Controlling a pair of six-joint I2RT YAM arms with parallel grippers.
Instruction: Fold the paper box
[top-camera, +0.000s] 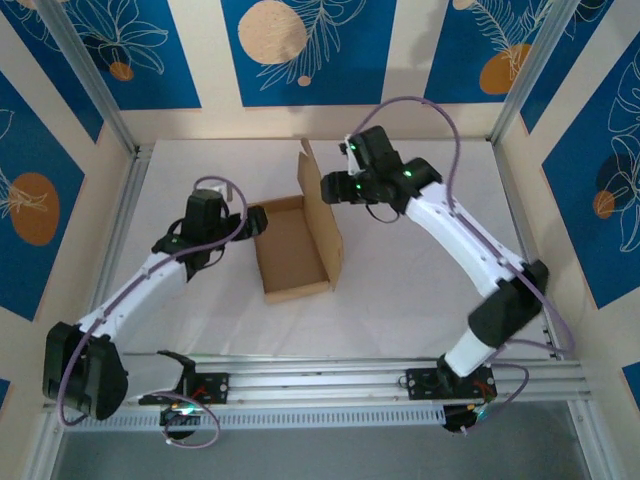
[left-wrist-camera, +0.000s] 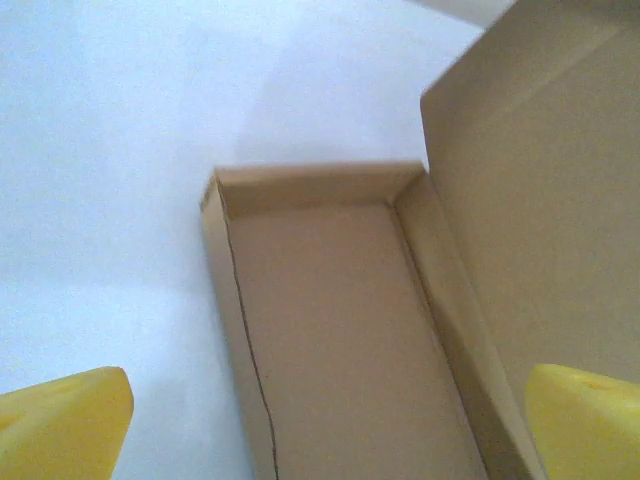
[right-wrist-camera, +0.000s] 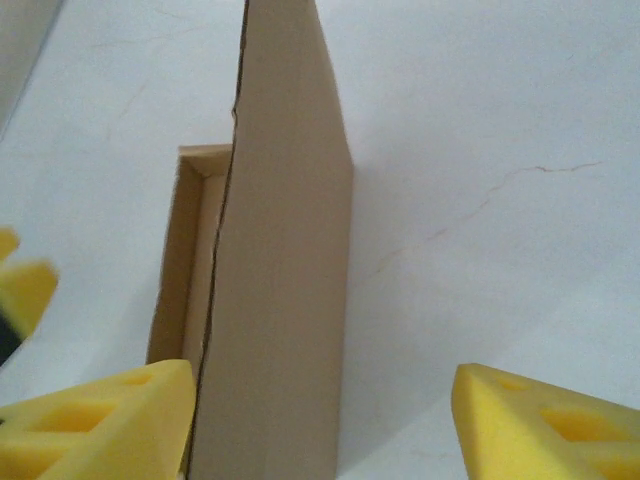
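Left claw of mine hangs released, its yellow foam fingers spread wide. Directly below and ahead of it lies the plain brown cardboard box, a shallow rectangular tray resting on the white bench. One finger sits out past the tray's low outer wall and the other over the far side wall.

At my right claw the jaws are also unclenched and grasp nothing. They straddle the box's tall lid panel, which stands upright between them. One finger is just beside the panel's edge, and I cannot tell whether it touches. The other finger stands apart, with bare bench showing in the gap.

Beyond this claw the panel runs away edge-on. The tray's open hollow lies on the panel's far side, toward my left claw.
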